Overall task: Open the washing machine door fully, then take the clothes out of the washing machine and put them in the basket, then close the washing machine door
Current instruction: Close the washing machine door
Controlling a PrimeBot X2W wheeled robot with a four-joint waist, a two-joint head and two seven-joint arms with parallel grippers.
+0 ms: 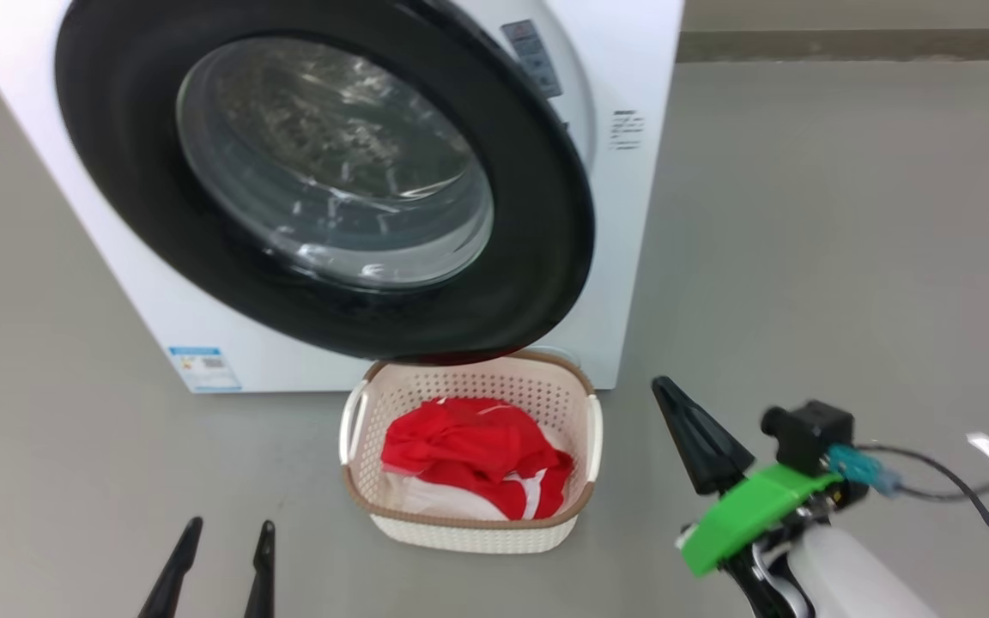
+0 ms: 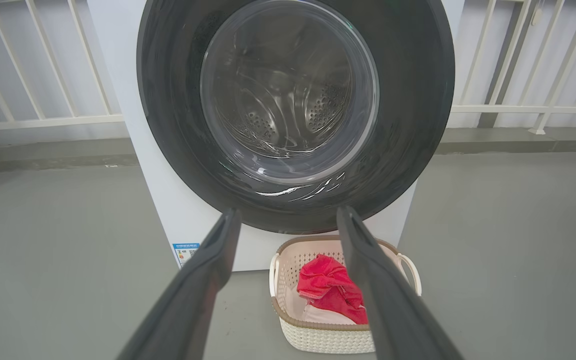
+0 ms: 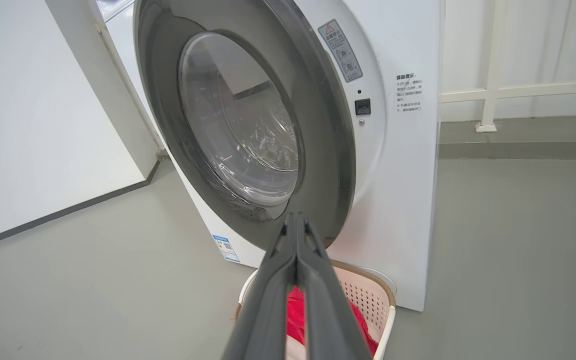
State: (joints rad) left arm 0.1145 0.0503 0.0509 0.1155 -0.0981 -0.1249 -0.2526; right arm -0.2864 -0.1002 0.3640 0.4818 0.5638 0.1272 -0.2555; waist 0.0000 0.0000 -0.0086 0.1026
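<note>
Though ajar — door (image 1: 331, 163) beyond right tool (image 1: 664, 393)

A smooth grey floor (image 1: 846, 215) is stretching back toward a low concrete kerb (image 2: 518, 140), where a white railing (image 2: 43, 121) is running along the rear. A plain white wall (image 3: 43, 125) is standing to the left in the right wrist view.

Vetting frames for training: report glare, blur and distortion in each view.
Head view: soft even light, reflections streak the door glass. Left wrist view: the wide angle fans out the railing bars; white glints low on the glass. Right wrist view: right gripper close and soft-edged.
</note>
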